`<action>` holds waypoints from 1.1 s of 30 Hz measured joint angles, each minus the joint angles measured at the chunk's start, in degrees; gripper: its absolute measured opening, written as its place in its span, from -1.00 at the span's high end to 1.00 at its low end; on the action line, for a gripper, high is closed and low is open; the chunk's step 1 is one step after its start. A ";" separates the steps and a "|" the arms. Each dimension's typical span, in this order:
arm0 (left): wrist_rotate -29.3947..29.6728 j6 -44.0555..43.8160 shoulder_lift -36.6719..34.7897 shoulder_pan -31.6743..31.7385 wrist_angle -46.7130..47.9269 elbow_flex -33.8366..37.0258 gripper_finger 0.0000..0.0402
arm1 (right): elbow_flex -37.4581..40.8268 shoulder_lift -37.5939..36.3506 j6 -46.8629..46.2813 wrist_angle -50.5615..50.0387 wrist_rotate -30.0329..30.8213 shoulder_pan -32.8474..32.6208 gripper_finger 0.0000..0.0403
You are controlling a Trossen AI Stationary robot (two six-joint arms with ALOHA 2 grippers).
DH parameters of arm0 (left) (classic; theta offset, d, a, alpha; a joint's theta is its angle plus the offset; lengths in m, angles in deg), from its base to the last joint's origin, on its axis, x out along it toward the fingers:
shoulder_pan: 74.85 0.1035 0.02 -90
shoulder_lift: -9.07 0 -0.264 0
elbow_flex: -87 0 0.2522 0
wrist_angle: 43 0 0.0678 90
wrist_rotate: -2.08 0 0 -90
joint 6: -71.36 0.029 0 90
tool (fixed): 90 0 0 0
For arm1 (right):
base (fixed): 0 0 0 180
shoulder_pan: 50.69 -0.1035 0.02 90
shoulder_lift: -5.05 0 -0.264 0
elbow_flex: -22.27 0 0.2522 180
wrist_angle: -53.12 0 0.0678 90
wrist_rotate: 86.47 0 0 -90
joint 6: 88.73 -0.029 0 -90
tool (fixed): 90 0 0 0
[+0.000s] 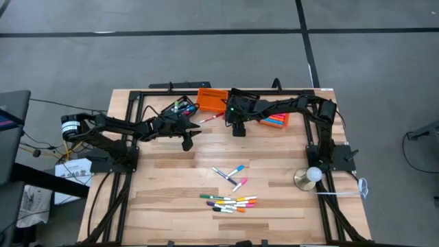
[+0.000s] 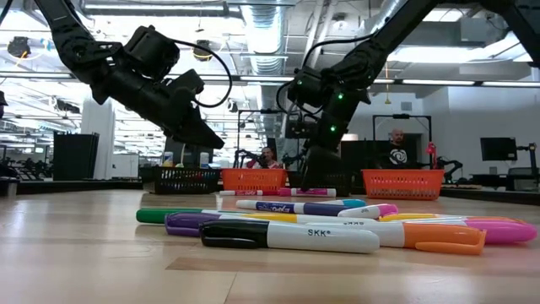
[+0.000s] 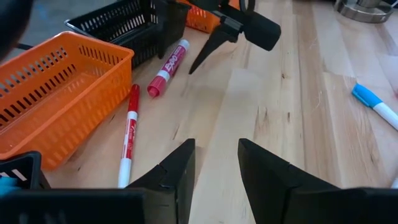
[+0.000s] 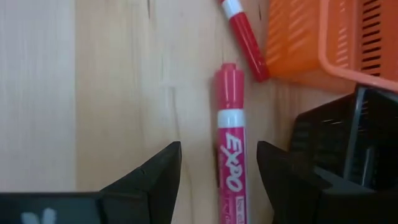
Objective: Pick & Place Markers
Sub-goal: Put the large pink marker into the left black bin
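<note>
Right wrist view shows a pink marker (image 4: 231,155) lying on the table (image 4: 112,93) between the right gripper's (image 4: 217,177) open fingers, a red marker (image 4: 245,37) just beyond it. Some markers already sit in the black bin (image 1: 180,108) and an orange bin (image 1: 278,121) near the far edge; a cluster of markers (image 1: 230,202) waits near the front edge. Left gripper (image 3: 214,171) hovers open and empty, with bare tabletop between its fingers.

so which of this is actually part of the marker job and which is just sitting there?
Job:
- loose markers in the pile on the table
- two red markers by the bins; right gripper open around one
- left gripper, open, empty
- markers already in the black bin

Just lying about:
- round metal stand with white ball
- papers off the table's left edge
</note>
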 joint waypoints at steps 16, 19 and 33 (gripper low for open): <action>0.00 0.11 0.00 -0.01 -0.21 0.02 0.40 | 0.02 -0.02 -1.65 -1.38 -2.26 2.52 0.02; 0.00 0.09 0.00 -0.01 -0.22 0.02 0.40 | 0.02 -0.02 -1.62 -1.38 -2.35 2.19 0.02; -0.24 -0.05 0.00 -0.01 -0.22 0.04 0.40 | -0.35 3.97 -2.56 -2.63 -1.96 0.52 0.07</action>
